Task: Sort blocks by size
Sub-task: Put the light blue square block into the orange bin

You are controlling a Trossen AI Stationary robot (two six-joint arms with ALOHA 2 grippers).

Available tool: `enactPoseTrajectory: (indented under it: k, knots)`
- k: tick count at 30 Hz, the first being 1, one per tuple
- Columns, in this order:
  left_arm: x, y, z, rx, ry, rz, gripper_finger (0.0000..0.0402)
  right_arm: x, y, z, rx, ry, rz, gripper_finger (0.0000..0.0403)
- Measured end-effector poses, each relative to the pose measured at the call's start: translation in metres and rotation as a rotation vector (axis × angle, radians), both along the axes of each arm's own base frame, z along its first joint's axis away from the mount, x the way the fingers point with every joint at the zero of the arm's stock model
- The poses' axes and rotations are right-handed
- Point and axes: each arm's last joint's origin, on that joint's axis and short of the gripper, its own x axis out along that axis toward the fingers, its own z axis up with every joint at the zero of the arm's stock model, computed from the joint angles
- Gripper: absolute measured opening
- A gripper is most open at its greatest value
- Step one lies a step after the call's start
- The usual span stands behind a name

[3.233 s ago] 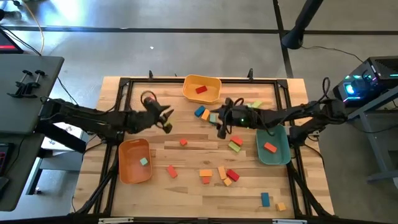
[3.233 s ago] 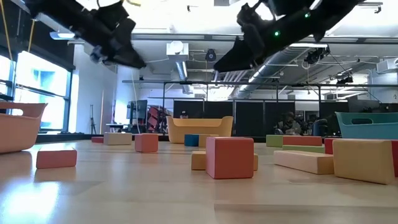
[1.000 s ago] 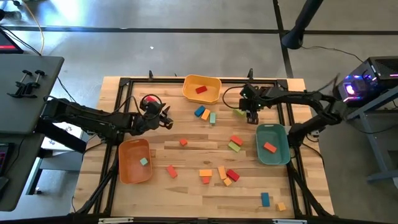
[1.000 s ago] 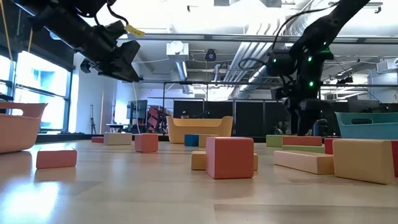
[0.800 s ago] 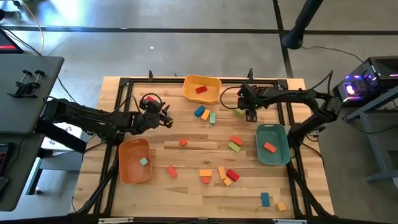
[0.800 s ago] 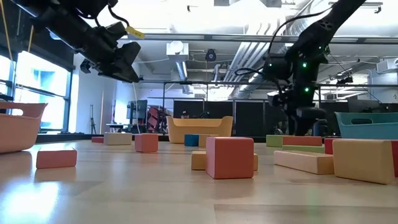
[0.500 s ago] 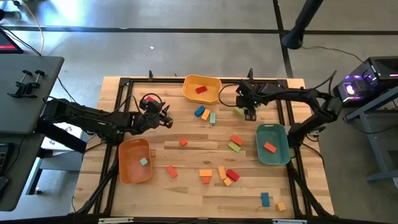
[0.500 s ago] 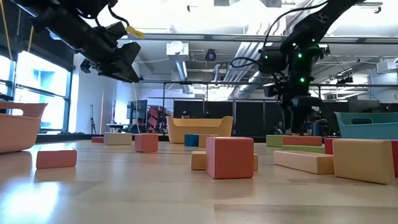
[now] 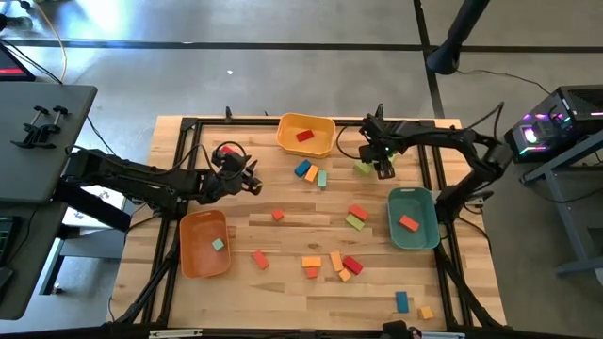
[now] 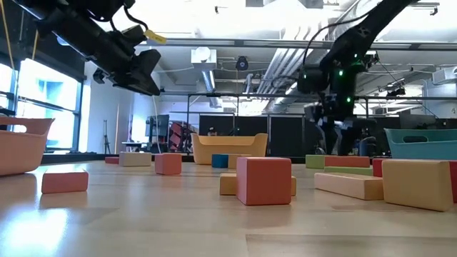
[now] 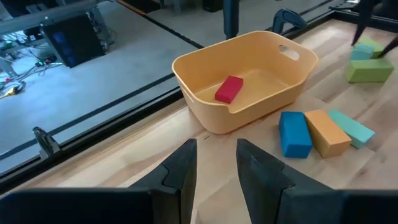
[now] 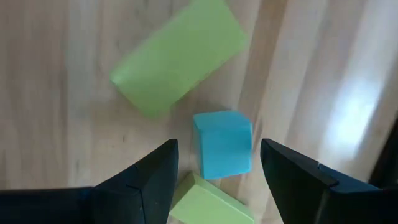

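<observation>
My right gripper (image 12: 217, 180) points down over a cluster near the table's far right: a long green block (image 12: 177, 59), a small blue cube (image 12: 222, 144) and a second green block (image 12: 208, 205), all lying on the wood. Its open fingers stand above them, one on each side of the cube, touching nothing. In the high view this gripper (image 9: 382, 169) is just right of the green blocks (image 9: 363, 169). My left gripper (image 9: 252, 181) hovers at the table's left, high above the wood (image 10: 150, 82), open by a narrow gap and holding nothing (image 11: 216, 171).
A yellow bin (image 9: 305, 134) with a red block stands at the far edge. An orange bin (image 9: 203, 243) is at the left and a teal bin (image 9: 413, 218) at the right, each holding one block. Blue, orange and teal blocks (image 9: 311, 173) and several others (image 9: 334, 262) lie scattered.
My right gripper has moved down and toward the table's right side, above the green blocks and has rolled about the line it points along, so its two fingers now show side by side in the low view. It stays open.
</observation>
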Motion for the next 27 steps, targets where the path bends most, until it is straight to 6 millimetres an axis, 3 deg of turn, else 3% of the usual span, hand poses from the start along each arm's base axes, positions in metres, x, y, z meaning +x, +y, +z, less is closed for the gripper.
enactPoseTrajectory:
  k: [7,12,13,15,20,24,27]
  knots:
    - [0.001,-0.001,0.000,-0.016,-0.008,-0.014,0.0099,0.003,-0.009,-0.027,0.070,0.054,-0.050,0.0219]
    - [0.001,-0.001,0.000,-0.026,-0.001,-0.041,0.0099,0.004,-0.007,-0.026,0.094,0.033,-0.114,0.0148]
    - [0.002,-0.001,0.000,-0.026,0.004,-0.054,0.0099,0.006,-0.008,-0.023,0.083,0.025,-0.127,0.0129]
    - [0.004,-0.002,0.002,-0.028,-0.003,-0.088,0.0099,0.007,-0.009,-0.013,0.075,0.004,-0.165,0.0129]
    - [0.012,-0.011,0.009,0.026,0.005,-0.284,0.0098,0.005,-0.004,0.039,0.022,-0.174,-0.238,0.0129]
    - [0.022,-0.024,0.017,0.182,0.037,-0.479,0.0088,0.000,0.015,0.081,0.103,-0.512,-0.223,0.0129]
    - [0.033,-0.037,0.021,0.324,0.084,-0.704,0.0080,-0.002,0.035,0.091,0.255,-0.759,-0.158,0.0129]
